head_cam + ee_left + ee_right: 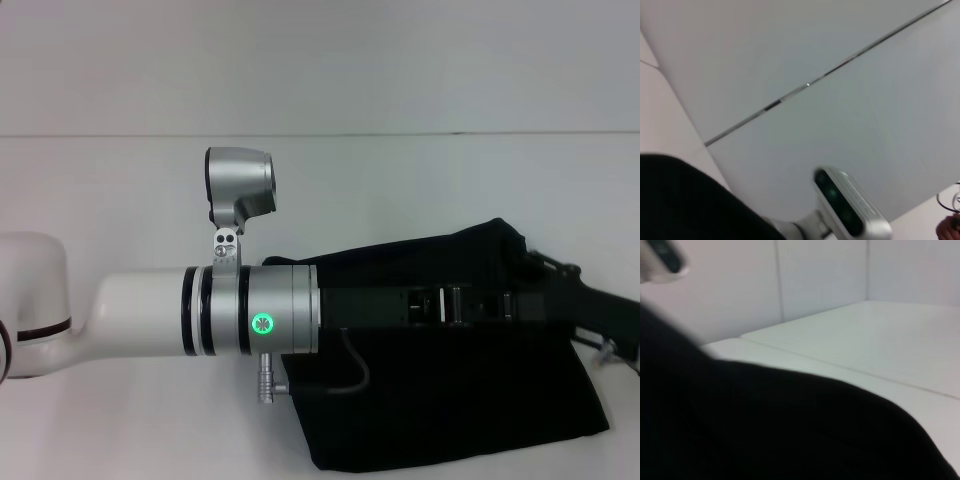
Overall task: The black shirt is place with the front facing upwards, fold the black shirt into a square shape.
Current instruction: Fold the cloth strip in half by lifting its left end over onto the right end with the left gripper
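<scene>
Far half of white table (330, 190): open, passable. Near right: black shirt (470, 400) heaped. Left arm (160, 315) lies across near centre, its left gripper (525, 300) over the cloth, blocking passage there. Near-left corner bare.

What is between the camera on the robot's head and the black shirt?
In the head view, the robot's left arm stretches across over the black shirt, hiding its middle; the left pincer sits above the cloth.

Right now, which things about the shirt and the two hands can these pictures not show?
- Head view: the left hand lies across the black shirt; black on black hides its fingers.
- The shirt's front print: not visible in any view.
- Right hand: only a dark piece at the head view's right edge.
- Both wrist views: the shirt fills the foreground, blurred.
</scene>
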### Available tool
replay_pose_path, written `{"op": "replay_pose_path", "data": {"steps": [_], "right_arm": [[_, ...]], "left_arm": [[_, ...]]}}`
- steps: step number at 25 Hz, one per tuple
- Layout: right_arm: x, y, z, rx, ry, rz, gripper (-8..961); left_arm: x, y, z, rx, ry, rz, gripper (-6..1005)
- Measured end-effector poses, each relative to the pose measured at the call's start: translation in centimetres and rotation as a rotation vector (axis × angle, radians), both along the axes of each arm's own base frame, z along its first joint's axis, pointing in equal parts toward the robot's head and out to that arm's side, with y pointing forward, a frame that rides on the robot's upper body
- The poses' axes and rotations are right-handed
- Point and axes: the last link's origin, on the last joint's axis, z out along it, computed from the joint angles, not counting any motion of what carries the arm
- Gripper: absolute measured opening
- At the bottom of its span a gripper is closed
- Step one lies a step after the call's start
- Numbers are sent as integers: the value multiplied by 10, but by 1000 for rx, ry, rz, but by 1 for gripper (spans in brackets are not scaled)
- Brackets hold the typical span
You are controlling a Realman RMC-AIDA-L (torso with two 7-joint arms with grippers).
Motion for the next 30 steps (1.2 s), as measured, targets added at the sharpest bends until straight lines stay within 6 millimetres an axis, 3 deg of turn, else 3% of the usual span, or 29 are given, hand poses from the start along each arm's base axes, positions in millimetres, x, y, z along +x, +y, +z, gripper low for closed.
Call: {"op": "replay_pose_path", "data": {"steps": [9, 21, 30], "right_arm": [[-5, 18, 8, 156, 121, -94, 945], [-3, 33, 9, 219, 119, -169, 945], [27, 25, 42, 409, 235, -314, 944]], "left_arm": [[-2, -5, -2, -4, 6, -29, 6], [-10, -6, -29, 47, 89, 43, 7], [-18, -12, -43, 51, 141, 95, 14]]}}
